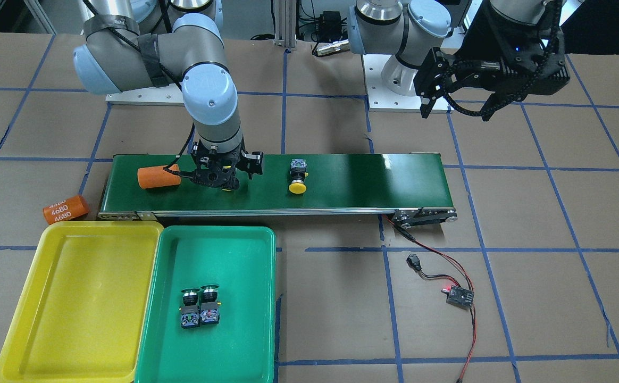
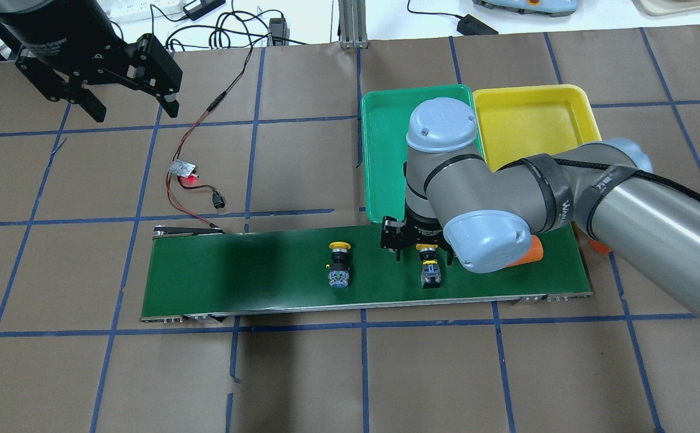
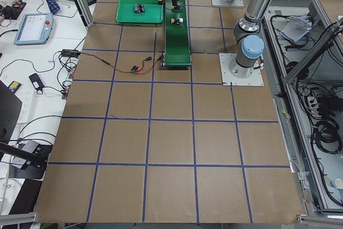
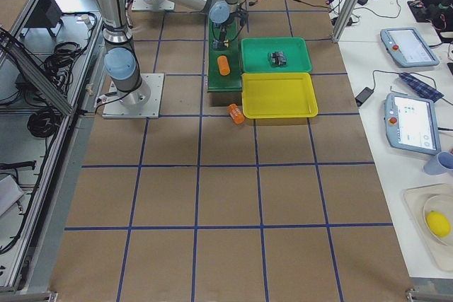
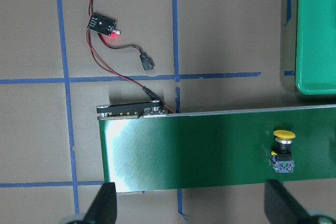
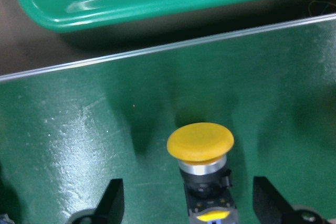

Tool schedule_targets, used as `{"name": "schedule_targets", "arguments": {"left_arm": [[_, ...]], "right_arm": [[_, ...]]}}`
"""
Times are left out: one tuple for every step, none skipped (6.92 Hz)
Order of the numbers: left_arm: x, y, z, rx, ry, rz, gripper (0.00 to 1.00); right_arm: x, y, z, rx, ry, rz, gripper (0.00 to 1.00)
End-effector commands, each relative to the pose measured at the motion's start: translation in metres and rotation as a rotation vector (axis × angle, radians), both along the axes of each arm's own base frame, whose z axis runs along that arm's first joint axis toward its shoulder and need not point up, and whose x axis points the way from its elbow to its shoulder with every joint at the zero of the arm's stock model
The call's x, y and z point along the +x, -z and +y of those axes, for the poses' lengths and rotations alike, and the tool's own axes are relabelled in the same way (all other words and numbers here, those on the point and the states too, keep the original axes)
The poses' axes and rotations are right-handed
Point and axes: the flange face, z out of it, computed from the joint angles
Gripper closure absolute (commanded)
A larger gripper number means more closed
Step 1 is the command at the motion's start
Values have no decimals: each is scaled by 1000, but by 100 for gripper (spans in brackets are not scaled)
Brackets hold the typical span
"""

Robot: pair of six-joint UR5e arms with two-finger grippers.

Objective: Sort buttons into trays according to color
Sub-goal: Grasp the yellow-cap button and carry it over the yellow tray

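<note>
Two green-capped buttons (image 1: 200, 307) lie side by side in the green tray (image 1: 235, 250). The yellow tray (image 1: 75, 298) beside it holds nothing. One of the two yellow-capped buttons on the conveyor belt lies off by itself; it also shows in the left wrist view (image 5: 283, 151). My right gripper (image 2: 424, 252) is open and low over the belt, its fingers (image 6: 112, 203) standing apart on either side of the second yellow-capped button (image 6: 200, 144) without touching it. My left gripper (image 2: 127, 107) is open and empty, high above the table near its base.
The dark-green conveyor belt (image 1: 373, 181) runs across the middle. An orange cylinder (image 1: 158, 177) lies on the belt right beside my right gripper; another (image 1: 65, 209) lies on the table by the yellow tray. A small circuit board with red wires (image 1: 458, 296) lies near the belt's end.
</note>
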Motion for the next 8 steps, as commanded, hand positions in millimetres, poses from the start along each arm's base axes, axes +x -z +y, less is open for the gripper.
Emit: {"name": "schedule_targets", "arguments": {"left_arm": [[0, -2, 1, -4, 0, 1, 0], [0, -1, 2, -2, 0, 0, 0], [0, -1, 3, -3, 0, 0, 0], [0, -2, 4, -5, 0, -1, 0], [0, -1, 4, -4, 0, 1, 0], [0, -2, 4, -5, 0, 1, 0], [0, -2, 5, -5, 0, 1, 0], [0, -1, 5, -4, 0, 1, 0]], "right_arm": [[-1, 6, -1, 13, -1, 8, 84], [-7, 6, -7, 14, 15, 6, 100], [-11, -6, -11, -7, 26, 1, 100], [-13, -23, -19, -46, 30, 6, 100], [-25, -53, -40, -104, 60, -7, 100], [-58, -76, -65, -121, 113, -10, 100], [-94, -106, -100, -193, 183, -19, 100], [-133, -115, -133, -221, 179, -23, 100]]}}
